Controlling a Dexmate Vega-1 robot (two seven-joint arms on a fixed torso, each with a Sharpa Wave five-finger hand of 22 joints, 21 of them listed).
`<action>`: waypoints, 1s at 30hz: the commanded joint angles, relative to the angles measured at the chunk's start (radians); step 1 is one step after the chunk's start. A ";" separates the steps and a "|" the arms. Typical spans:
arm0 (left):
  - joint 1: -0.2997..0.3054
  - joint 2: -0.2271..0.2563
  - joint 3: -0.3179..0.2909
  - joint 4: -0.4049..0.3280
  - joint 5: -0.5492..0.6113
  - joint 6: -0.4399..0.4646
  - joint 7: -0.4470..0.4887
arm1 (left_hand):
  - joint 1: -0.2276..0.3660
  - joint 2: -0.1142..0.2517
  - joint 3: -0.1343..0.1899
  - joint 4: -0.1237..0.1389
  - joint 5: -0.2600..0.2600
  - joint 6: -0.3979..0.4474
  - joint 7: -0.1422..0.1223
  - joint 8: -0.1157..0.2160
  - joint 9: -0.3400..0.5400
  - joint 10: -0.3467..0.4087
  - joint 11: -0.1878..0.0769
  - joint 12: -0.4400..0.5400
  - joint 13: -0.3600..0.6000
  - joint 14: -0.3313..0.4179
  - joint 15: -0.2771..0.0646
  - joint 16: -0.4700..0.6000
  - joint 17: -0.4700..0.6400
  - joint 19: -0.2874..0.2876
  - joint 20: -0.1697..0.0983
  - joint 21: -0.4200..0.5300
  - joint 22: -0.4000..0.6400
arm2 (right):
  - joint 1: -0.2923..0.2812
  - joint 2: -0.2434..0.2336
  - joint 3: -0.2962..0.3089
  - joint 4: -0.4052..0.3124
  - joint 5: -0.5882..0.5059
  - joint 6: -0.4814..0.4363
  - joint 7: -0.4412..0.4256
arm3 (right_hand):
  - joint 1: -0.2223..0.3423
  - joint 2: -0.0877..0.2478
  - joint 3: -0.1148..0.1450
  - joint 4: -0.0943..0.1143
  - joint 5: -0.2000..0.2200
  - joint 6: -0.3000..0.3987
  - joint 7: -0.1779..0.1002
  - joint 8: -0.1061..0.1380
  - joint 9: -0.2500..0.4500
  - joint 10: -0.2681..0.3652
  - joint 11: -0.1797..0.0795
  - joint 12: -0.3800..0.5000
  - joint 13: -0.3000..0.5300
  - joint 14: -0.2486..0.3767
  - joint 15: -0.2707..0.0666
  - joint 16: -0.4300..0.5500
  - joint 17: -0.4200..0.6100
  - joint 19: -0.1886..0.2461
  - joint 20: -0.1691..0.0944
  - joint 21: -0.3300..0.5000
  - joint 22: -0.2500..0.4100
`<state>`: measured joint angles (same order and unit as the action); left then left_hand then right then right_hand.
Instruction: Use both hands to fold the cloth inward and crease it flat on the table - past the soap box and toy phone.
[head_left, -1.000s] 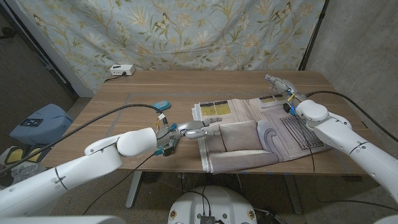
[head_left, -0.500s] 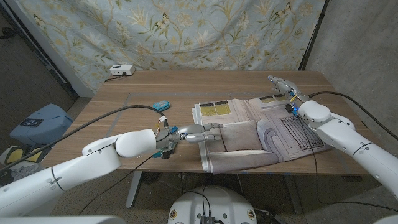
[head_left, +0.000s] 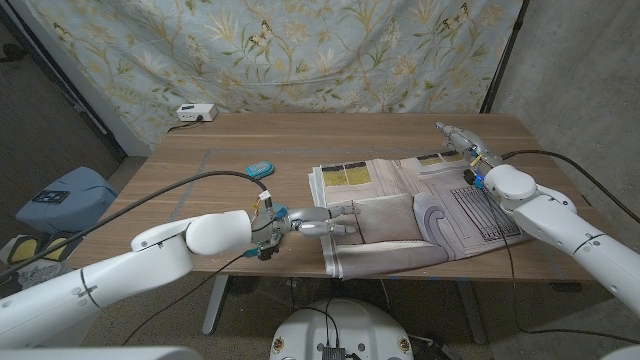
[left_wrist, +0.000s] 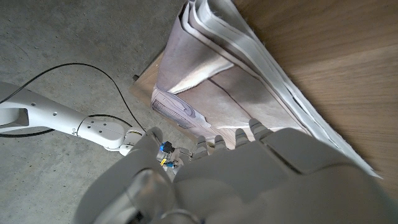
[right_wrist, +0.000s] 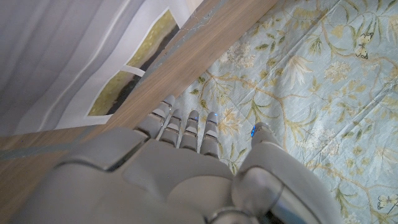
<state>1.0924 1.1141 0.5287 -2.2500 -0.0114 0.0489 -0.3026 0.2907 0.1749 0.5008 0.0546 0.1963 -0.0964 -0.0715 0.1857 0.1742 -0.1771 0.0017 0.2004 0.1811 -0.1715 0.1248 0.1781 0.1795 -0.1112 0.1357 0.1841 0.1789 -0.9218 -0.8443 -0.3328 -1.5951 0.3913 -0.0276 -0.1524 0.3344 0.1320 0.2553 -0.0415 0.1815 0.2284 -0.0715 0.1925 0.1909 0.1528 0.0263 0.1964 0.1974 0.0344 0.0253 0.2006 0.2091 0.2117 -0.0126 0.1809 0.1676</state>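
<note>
1. No writing can be read anywhere; the cloth carries only printed patterns: olive-yellow rectangles, a beige sofa, a grey arch shape and a block of fine lines.
2. The cloth lies on the worktop, on its right half, with its long axis running left to right. A beige sofa is printed on its near part, which hangs just over the front edge.
3. The left robot hand reaches out level over the cloth's left edge, fingers extended and pointing right; whether they press the fabric I cannot tell.
4. The right robot hand sits at the cloth's far right corner, fingers straight and pointing away, holding nothing.
5. A small teal thing lies on the worktop left of the cloth, apart from it. A white box sits at the far left corner.
6. The left wrist view shows the cloth's stacked layers at its edge, which the head view flattens.
7. The right wrist view shows the olive rectangles up close, with the floral curtain past the worktop's edge.
</note>
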 joint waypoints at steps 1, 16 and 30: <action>-0.042 -0.010 0.044 0.009 0.029 0.004 -0.061 | -0.012 0.004 0.001 0.014 0.002 0.001 0.000 0.002 0.003 -0.044 -0.004 -0.001 0.003 -0.066 -0.004 0.007 0.004 -0.015 0.001 0.005 0.006 | -0.044 -0.016 0.027 -0.020 -0.006 0.017 -0.044 | -0.005 -0.003 0.004 -0.002 0.006 0.002 0.007 0.000 0.002 -0.005 0.003 0.003 0.004 -0.009 0.004 0.000 0.003 -0.007 0.001 0.005 0.003; -0.108 -0.026 0.080 0.031 0.011 0.035 -0.171 | -0.034 0.011 0.012 0.042 0.005 0.030 -0.003 0.007 0.002 -0.014 -0.008 0.009 0.001 -0.064 0.002 0.008 0.003 -0.053 0.017 0.000 0.006 | -0.049 -0.038 0.035 -0.052 -0.036 -0.024 -0.069 | -0.008 -0.002 0.004 -0.004 0.005 0.002 0.007 0.001 0.002 -0.005 0.001 0.004 0.004 -0.010 0.005 0.001 0.002 -0.010 0.002 0.006 0.003; -0.166 -0.047 0.116 0.034 0.018 0.068 -0.239 | -0.051 0.012 0.021 0.064 0.007 0.049 0.008 0.008 0.002 0.003 -0.011 0.011 0.000 -0.060 0.001 0.010 0.003 -0.060 0.013 0.005 0.007 | -0.018 -0.066 0.026 -0.068 -0.072 -0.086 -0.065 | 0.001 0.006 0.011 -0.012 0.005 0.000 0.005 0.001 0.002 -0.009 -0.002 0.003 0.004 -0.015 0.006 0.000 0.000 -0.017 0.000 0.005 0.003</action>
<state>0.9672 1.0808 0.6184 -2.2223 0.0054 0.0941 -0.4847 0.2498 0.1865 0.5199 0.1125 0.1963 -0.0571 -0.0644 0.1856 0.1742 -0.1715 -0.0037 0.2073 0.1815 -0.1715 0.1249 0.1781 0.1793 -0.1611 0.1465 0.1841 0.1844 -0.9643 -0.8903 -0.2981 -1.6502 0.3465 -0.0718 -0.2190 0.3344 0.1320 0.2638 -0.0498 0.1808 0.2284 -0.0715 0.1925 0.1909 0.1463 0.0308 0.1964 0.1974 0.0291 0.0306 0.2006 0.2094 0.2009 -0.0125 0.1809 0.1677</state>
